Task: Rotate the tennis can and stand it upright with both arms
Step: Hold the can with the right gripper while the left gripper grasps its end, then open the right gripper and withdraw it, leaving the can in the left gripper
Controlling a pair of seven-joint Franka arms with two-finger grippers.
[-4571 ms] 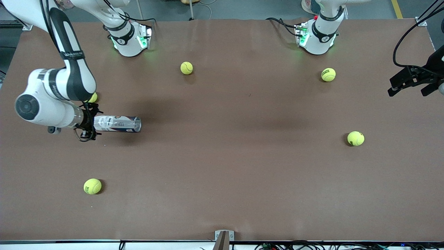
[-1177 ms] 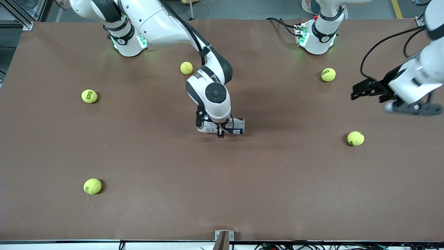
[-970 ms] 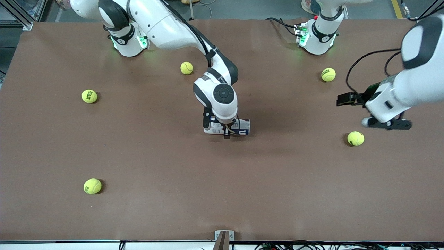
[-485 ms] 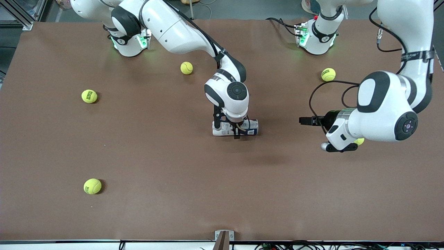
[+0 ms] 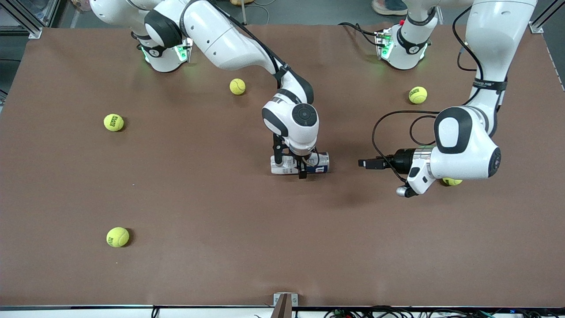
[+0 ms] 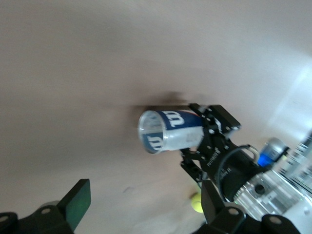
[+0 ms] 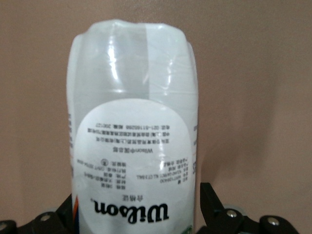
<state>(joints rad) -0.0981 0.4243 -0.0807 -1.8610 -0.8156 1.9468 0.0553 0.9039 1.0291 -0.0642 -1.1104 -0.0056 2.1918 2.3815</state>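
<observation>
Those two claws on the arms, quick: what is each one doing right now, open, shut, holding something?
Right gripper: open around the tennis can, which lies on its side mid-table.
Left gripper: open, holding nothing, level with the can's open end.

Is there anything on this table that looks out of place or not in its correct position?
Yes: the tennis can lies on its side, between the right claw's open fingers. Five tennis balls, such as one, lie scattered on the table. The left claw points at the can's open end.

tennis can (image 5: 318,162) middle hidden under right pincer (image 5: 301,168), one tennis ball (image 5: 452,181) mostly hidden behind left arm
</observation>
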